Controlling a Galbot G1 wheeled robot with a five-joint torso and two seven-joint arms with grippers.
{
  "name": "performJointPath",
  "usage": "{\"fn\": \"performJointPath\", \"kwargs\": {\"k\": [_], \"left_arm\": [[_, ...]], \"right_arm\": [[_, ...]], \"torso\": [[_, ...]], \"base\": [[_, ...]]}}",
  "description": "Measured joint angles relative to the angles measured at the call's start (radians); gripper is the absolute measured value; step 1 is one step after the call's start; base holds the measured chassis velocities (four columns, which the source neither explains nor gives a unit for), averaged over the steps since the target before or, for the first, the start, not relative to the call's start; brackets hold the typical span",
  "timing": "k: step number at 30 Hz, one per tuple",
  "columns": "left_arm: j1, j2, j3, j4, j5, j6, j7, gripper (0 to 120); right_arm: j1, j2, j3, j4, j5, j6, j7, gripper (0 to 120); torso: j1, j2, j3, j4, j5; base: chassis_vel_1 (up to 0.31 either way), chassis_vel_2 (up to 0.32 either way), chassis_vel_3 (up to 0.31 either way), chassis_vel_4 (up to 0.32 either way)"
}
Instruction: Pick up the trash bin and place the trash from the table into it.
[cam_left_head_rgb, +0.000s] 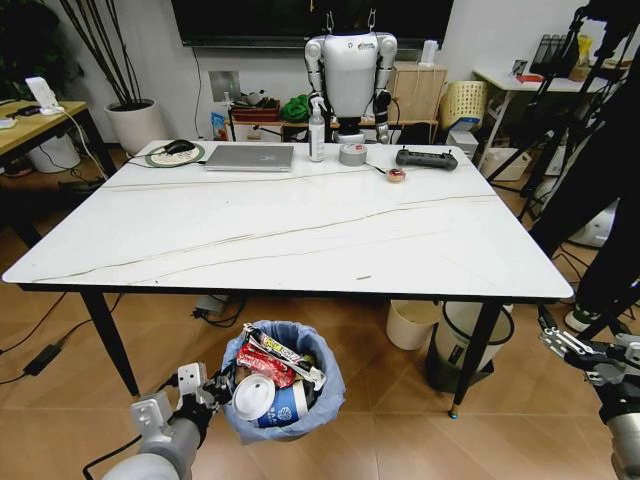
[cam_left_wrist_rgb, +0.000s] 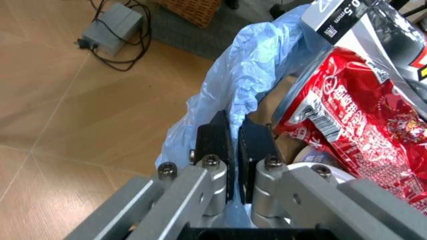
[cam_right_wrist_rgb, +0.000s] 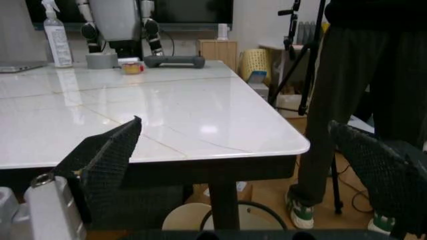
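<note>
Marble-look and nearly bare of litter, the table (cam_left_head_rgb: 300, 230) stood in a cluttered workroom, its far edge lined with a silver laptop (cam_left_head_rgb: 250, 157), a spray bottle (cam_left_head_rgb: 317, 130), a grey tape roll (cam_left_head_rgb: 353, 154) and a black controller (cam_left_head_rgb: 426, 158), none of them trash. Below its near edge, above the wooden floor, the trash bin (cam_left_head_rgb: 283, 415) hung with its light-blue bag (cam_left_wrist_rgb: 247, 75) bulging. The left gripper (cam_left_wrist_rgb: 232, 145) was low at the bin's rim, its black fingers (cam_left_wrist_rgb: 212, 142) pinched shut on a fold of that bag, with the litter packed just beyond them: a red snack wrapper (cam_left_wrist_rgb: 360, 125) in the wrist view, and a white-and-blue paper cup (cam_left_head_rgb: 285, 405) with a white round lid (cam_left_head_rgb: 254, 396) in the head view. The right gripper (cam_right_wrist_rgb: 247, 170) hung out to the side, level with the table's edge and well apart from the bin, its mesh-padded fingers (cam_right_wrist_rgb: 107, 155) spread wide and carrying nothing. A person's dark trouser legs stood beyond it, by the table corner. By the look of the tabletop, the collecting appeared all but finished: a small speck (cam_left_head_rgb: 363, 277) near the front edge was too small to identify, and a small red item (cam_left_head_rgb: 397, 176) by the controller could not be judged as trash or not.
</note>
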Motion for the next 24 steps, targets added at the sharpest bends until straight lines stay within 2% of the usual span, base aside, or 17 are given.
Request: {"fn": "performJointPath", "kwargs": {"k": [24], "left_arm": [[-0.003,-0.006,0.004,0.010,0.007,-0.001,0.000,0]], "right_arm": [[0.000,0.000,0.000,0.000,0.000,0.000,0.000,100]], "torso": [[-0.048,-0.116,-0.069,0.0000,0.0000]], "base": [[0.000,0.000,0.000,0.000]]}}
